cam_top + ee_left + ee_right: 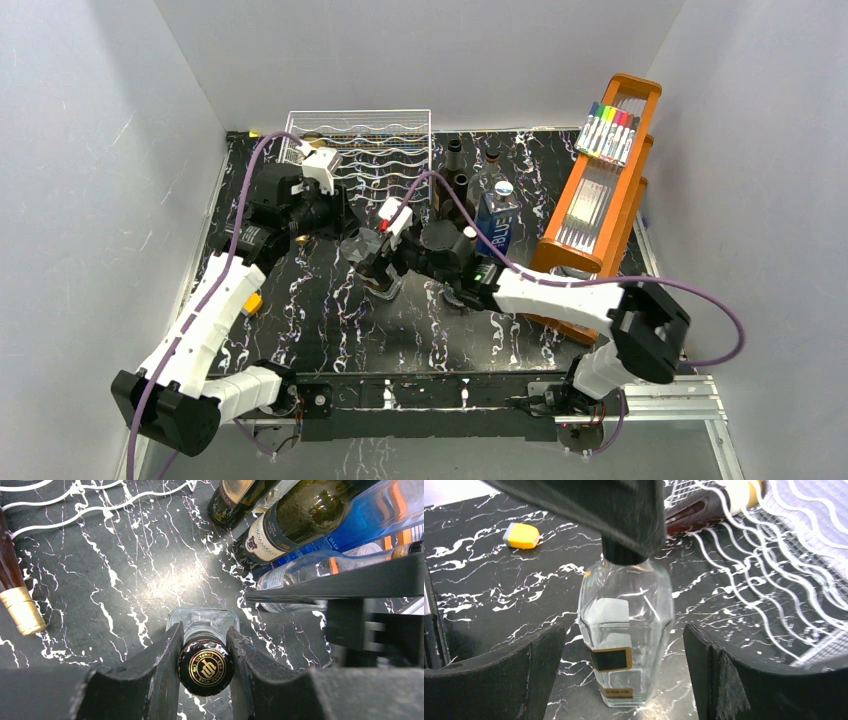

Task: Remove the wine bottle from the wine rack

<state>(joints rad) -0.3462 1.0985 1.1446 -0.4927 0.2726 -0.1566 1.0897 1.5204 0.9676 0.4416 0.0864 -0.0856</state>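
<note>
1. Pincer on the left arm [205, 632] is clenched on the black, gold-stamped cap of the wine bottle [205, 667], one finger pressed to each side of the cap.
2. The wine bottle [624, 625] is clear glass with a black label. It slants down from that pincer, tilted, with its base down on the black marbled table [484, 590].
3. The right pincer [623, 635] is released. Its fingers [529, 675] stand wide apart on either side of the bottle's body, with a visible gap on each side, so neither touches the glass.
4. From the right pincer, the left one comes down from above and covers the bottle's neck.
5. The wine rack [774, 555], of wavy white wire, lies past the right pincer's fingertips, toward the right-hand side of its wrist view. The held bottle stands apart from it.
6. A dark bottle [704, 507] with a gold foil neck lies at the rack's near edge, beyond the right pincer. From the left pincer, the same bottle [10, 570] lies off to the left side of its view, well apart from the fingers.
7. Ahead of the left pincer, toward the right of its view, several other bottles [290, 525] stand close together.
8. A small yellow and grey object [522, 535] lies on the table beyond the right pincer, on the left-hand side of its view.
</note>
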